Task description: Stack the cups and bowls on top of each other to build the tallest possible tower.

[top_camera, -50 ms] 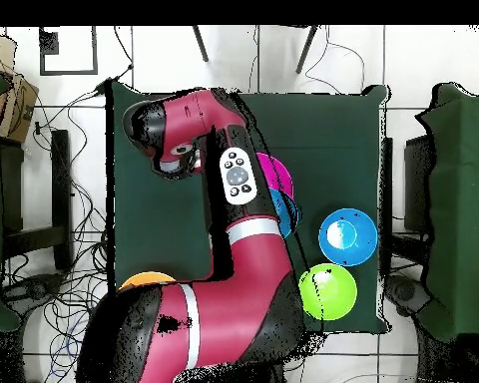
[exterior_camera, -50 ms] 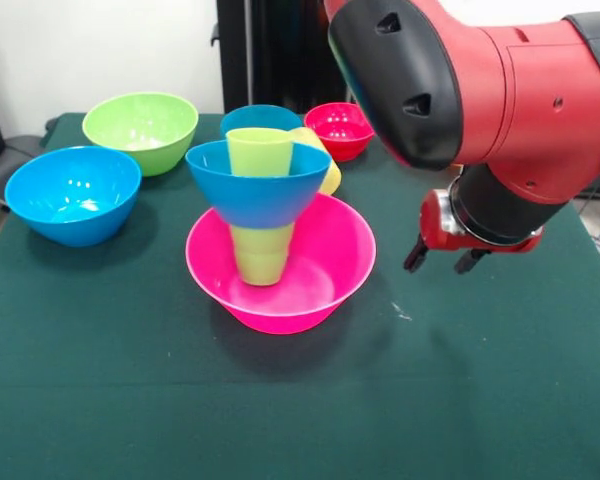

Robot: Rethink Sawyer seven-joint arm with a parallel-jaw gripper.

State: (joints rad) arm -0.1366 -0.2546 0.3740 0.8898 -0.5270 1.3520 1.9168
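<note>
- Presently, from my remote station, I log the table (exterior_camera, -50 ms: 100, 400) first: it is covered in dark green cloth and carries every item below.
- My arm (exterior_camera, -50 ms: 500, 90), red and black, enters the front view from the upper right; in the overhead view it covers most of the middle of the table.
- Tower (exterior_camera, -50 ms: 265, 225): it stands near the table's centre. Its base is the wide pink bowl (exterior_camera, -50 ms: 320, 285). A green cup (exterior_camera, -50 ms: 262, 255) stands inside that bowl, a blue bowl (exterior_camera, -50 ms: 255, 195) sits on that cup, and a second green cup (exterior_camera, -50 ms: 260, 152) sits in the blue bowl. The stack looks upright.
- Loose bowls, front view: a blue bowl (exterior_camera, -50 ms: 73, 195) at the left, a green bowl (exterior_camera, -50 ms: 140, 130) just behind it, another blue bowl's rim (exterior_camera, -50 ms: 262, 115) showing behind the tower, and a small red bowl (exterior_camera, -50 ms: 338, 128) further back. All rest on the cloth, apart from the tower.
- An orange bowl edge (top_camera, -50 ms: 147, 281) shows in the overhead view only, beside the arm's base.
- Hand (exterior_camera, -50 ms: 445, 260): it hangs low over the cloth to the right of the pink bowl, clear of it, with its two dark fingertips spread and nothing between them.
- A yellow-orange cup (exterior_camera, -50 ms: 325, 170) is partly hidden behind the tower; I cannot tell how it lies.
</note>
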